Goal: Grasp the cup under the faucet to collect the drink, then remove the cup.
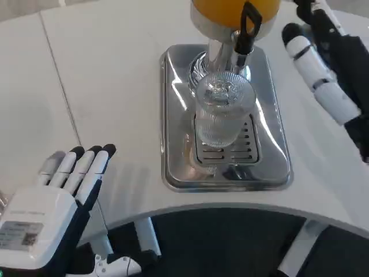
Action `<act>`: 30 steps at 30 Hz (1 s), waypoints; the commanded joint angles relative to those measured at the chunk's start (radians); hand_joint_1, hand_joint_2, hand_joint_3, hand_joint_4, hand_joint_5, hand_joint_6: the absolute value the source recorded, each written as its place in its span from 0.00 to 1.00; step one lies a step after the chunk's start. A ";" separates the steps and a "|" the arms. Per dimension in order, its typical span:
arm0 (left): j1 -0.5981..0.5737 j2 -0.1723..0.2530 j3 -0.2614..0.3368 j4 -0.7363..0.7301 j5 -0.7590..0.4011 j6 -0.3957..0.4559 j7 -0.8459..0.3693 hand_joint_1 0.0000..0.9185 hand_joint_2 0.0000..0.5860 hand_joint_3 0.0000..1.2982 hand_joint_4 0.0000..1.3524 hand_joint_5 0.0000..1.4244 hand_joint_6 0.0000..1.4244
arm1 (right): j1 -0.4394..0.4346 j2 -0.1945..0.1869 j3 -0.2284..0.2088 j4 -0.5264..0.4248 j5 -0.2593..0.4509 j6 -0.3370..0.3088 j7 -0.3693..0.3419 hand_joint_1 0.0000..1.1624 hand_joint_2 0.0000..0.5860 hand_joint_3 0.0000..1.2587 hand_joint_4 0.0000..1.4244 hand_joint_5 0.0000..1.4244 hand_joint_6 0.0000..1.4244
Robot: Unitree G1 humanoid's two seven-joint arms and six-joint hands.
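Table [115,86]: white surface, crossed by a thin dark seam on the picture's left.
Table edge [242,209]: curved, seen at the near side.
Floor [230,248]: dark, seen below the table edge.

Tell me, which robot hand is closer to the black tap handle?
Right. The right hand is beside the tap handle, on its right; the left hand waits far off at the table's near-left edge.

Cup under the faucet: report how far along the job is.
Done: the clear ribbed cup stands on the drip tray under the black faucet lever. In hand: the right hand is open beside the dispenser. The left hand lies open near the table's edge. Left: the cup looks empty; filling remains.
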State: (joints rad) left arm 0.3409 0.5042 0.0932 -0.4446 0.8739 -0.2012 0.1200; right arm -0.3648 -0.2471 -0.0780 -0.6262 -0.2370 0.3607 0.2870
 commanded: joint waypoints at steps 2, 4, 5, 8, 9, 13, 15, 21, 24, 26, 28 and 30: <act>0.014 -0.006 0.003 -0.008 0.002 0.002 -0.006 0.00 0.00 0.00 0.00 0.00 0.00 | -0.018 0.007 0.026 0.020 0.023 0.001 -0.023 0.03 0.79 0.00 0.00 0.00 0.00; 0.017 -0.005 0.007 -0.007 0.001 0.001 -0.004 0.00 0.00 0.00 0.00 0.00 0.00 | -0.016 0.014 0.035 0.024 0.030 0.001 -0.029 0.03 0.79 0.00 0.00 0.00 0.00; 0.020 -0.005 0.010 -0.007 -0.001 0.000 -0.003 0.00 0.00 0.00 0.00 0.00 0.00 | -0.014 0.017 0.042 0.026 0.033 0.000 -0.033 0.03 0.79 0.00 0.00 0.00 0.00; 0.024 -0.005 0.016 -0.004 -0.004 -0.001 -0.001 0.00 0.00 0.00 0.00 0.00 0.00 | -0.013 0.022 0.059 0.029 0.038 0.001 -0.042 0.03 0.80 0.00 0.00 0.00 0.00; 0.027 -0.006 0.018 -0.004 -0.004 -0.001 0.001 0.00 0.00 0.00 0.00 0.00 0.00 | -0.013 0.026 0.068 0.030 0.038 0.004 -0.044 0.03 0.80 0.00 0.00 0.00 0.00; 0.033 -0.009 0.023 -0.005 -0.006 -0.003 0.006 0.00 0.00 0.00 0.00 0.00 0.00 | -0.015 0.031 0.087 0.039 0.041 0.010 -0.047 0.02 0.80 0.00 0.00 0.00 0.00; 0.036 -0.009 0.026 -0.005 -0.008 -0.005 0.010 0.00 0.00 0.00 0.00 0.00 0.00 | -0.022 0.035 0.095 0.053 0.044 0.012 -0.046 0.02 0.81 0.00 0.00 0.00 0.00; 0.038 -0.008 0.034 -0.002 -0.012 -0.007 0.013 0.00 0.00 0.00 0.00 0.00 0.00 | -0.037 0.042 0.106 0.082 0.046 0.014 -0.051 0.02 0.82 0.00 0.00 0.00 0.00; 0.038 -0.009 0.038 -0.001 -0.014 -0.009 0.011 0.00 0.00 0.00 0.00 0.00 0.00 | -0.038 0.048 0.109 0.090 0.046 0.015 -0.057 0.02 0.82 0.00 0.00 0.00 0.00; 0.038 -0.010 0.039 0.000 -0.014 -0.011 0.011 0.00 0.00 0.00 0.00 0.00 0.00 | -0.042 0.047 0.114 0.094 0.046 0.012 -0.058 0.02 0.82 0.00 0.00 0.00 0.00; 0.038 -0.010 0.040 0.001 -0.014 -0.012 0.011 0.00 0.00 0.00 0.00 0.00 0.00 | -0.050 0.047 0.119 0.097 0.047 0.014 -0.057 0.02 0.82 0.00 0.00 0.00 0.00; 0.036 -0.011 0.041 0.002 -0.015 -0.013 0.010 0.00 0.00 0.00 0.00 0.00 0.00 | -0.058 0.046 0.123 0.101 0.047 0.017 -0.056 0.02 0.82 0.00 0.00 0.00 0.00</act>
State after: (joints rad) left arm 0.3647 0.5000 0.1337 -0.4444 0.8654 -0.2049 0.1218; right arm -0.4097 -0.1990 0.0391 -0.5307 -0.1951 0.3678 0.2382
